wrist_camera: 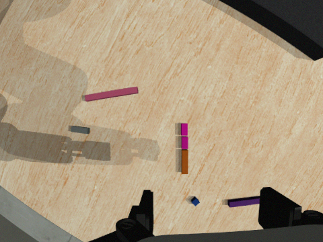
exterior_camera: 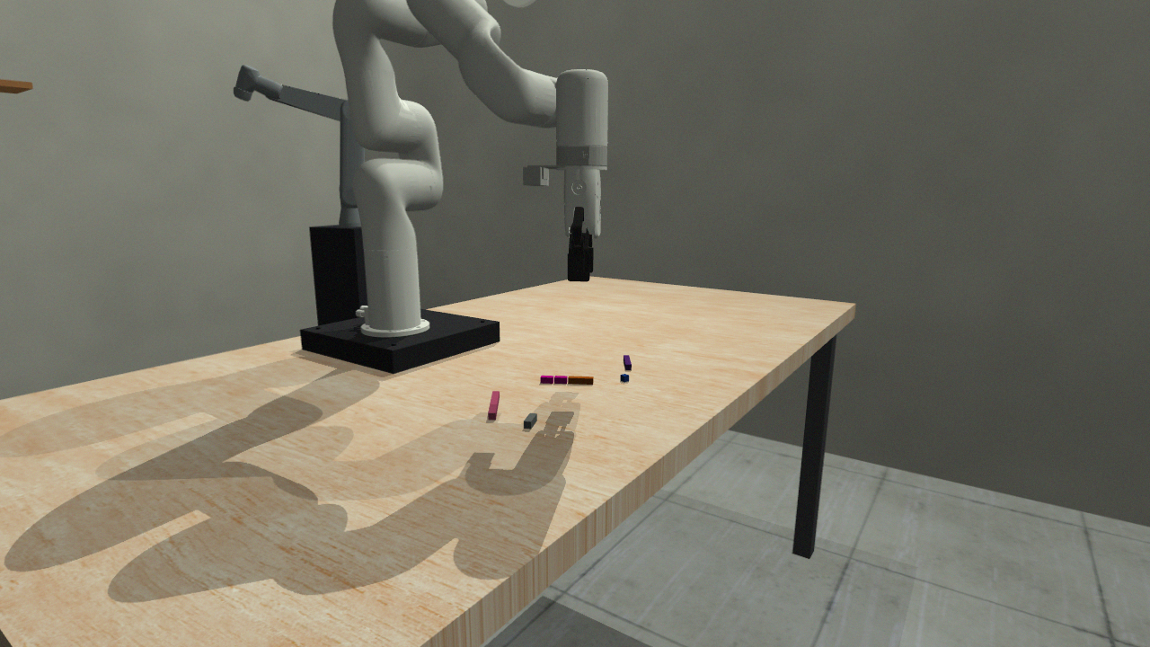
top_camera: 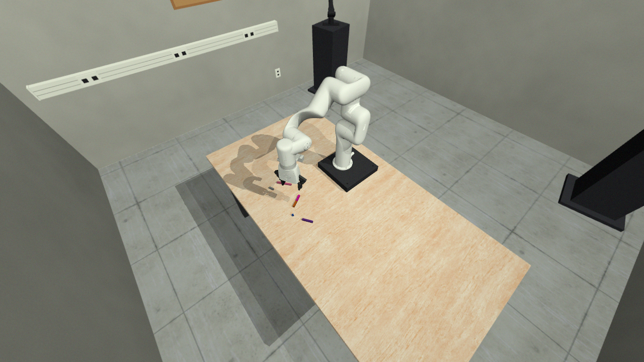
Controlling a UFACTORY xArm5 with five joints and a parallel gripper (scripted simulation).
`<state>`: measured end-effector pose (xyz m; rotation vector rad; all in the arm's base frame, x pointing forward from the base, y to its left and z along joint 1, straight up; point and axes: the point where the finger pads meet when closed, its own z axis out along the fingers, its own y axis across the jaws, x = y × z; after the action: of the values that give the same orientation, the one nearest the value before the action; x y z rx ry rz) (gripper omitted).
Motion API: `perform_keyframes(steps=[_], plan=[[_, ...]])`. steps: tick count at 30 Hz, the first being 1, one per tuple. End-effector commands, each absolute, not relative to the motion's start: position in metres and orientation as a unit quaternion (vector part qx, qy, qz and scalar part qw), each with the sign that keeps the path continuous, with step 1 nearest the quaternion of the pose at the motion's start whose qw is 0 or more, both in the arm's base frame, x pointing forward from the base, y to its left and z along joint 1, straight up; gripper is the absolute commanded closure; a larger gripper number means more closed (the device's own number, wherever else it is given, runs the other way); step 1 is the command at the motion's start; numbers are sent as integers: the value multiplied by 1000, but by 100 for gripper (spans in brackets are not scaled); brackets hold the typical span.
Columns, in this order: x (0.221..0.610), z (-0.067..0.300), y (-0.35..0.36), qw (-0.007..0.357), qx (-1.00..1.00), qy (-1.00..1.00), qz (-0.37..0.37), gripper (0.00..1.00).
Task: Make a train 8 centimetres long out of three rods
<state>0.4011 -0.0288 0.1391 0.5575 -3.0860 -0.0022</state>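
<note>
Two magenta rods (wrist_camera: 184, 129) (wrist_camera: 184, 142) and an orange rod (wrist_camera: 184, 161) lie flat, end to end, in one straight line on the table. The line also shows in the exterior view, with the magenta rods (exterior_camera: 546, 378) (exterior_camera: 560, 378) and the orange rod (exterior_camera: 580, 379), and in the top view (top_camera: 296, 200). My gripper (wrist_camera: 207, 207) (exterior_camera: 579, 270) (top_camera: 290, 182) is open and empty. It hangs well above the table, over the line's orange end.
A pink rod (wrist_camera: 112, 93) (exterior_camera: 492, 404) and a grey rod (wrist_camera: 79, 129) (exterior_camera: 529, 420) lie apart on one side of the line. A blue rod (wrist_camera: 195, 201) (exterior_camera: 623, 377) and a purple rod (wrist_camera: 243, 202) (exterior_camera: 626, 361) lie past the orange end. The robot's black base (exterior_camera: 402, 341) stands nearby.
</note>
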Motion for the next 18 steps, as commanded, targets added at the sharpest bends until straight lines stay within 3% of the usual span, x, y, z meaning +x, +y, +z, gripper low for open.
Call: perform_keyframes(steps=[1, 18], plan=[[402, 156, -29, 2, 178, -984, -1, 0], [402, 157, -29, 2, 178, -984, -1, 0]])
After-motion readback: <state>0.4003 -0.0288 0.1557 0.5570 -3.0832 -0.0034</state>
